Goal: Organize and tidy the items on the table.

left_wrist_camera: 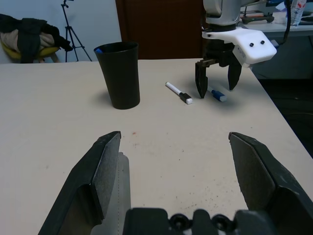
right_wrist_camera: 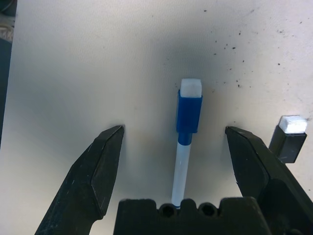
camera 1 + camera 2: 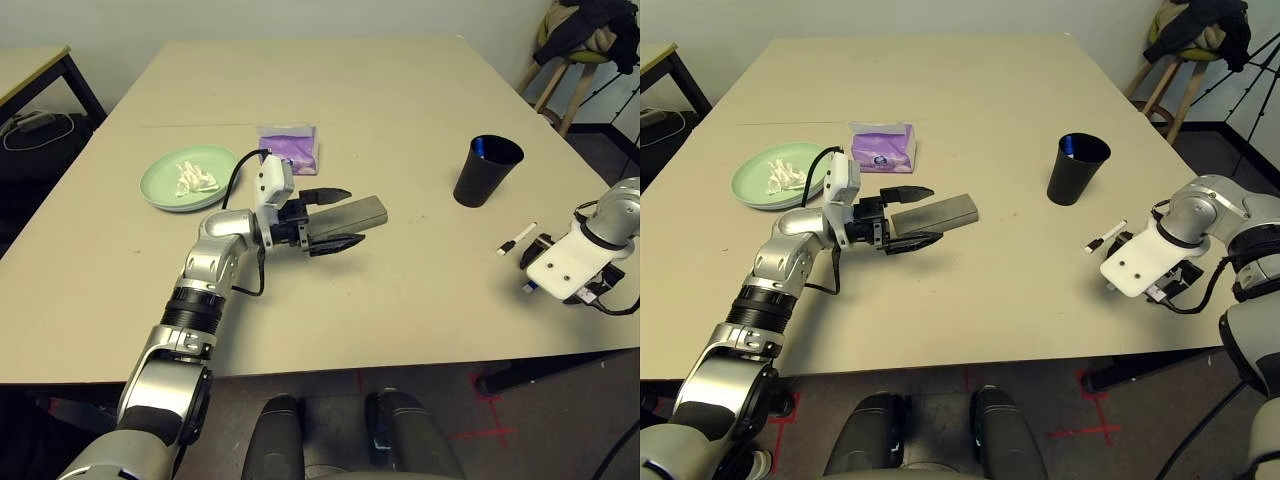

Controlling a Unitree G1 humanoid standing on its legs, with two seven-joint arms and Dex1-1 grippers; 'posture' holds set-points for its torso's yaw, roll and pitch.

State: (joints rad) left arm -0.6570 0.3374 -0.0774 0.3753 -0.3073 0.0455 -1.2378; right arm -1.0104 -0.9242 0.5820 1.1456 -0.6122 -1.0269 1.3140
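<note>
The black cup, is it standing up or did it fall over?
Standing up. The cup rests on its base on the table, with its round open mouth facing up.

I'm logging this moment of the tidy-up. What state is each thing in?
left gripper: open, level, nothing between its fingers
right gripper: open, pointing down over the blue marker
black cup: upright
black-and-white marker: lying flat, capped
tissue: crumpled on green plate
purple packet: lying flat
</note>
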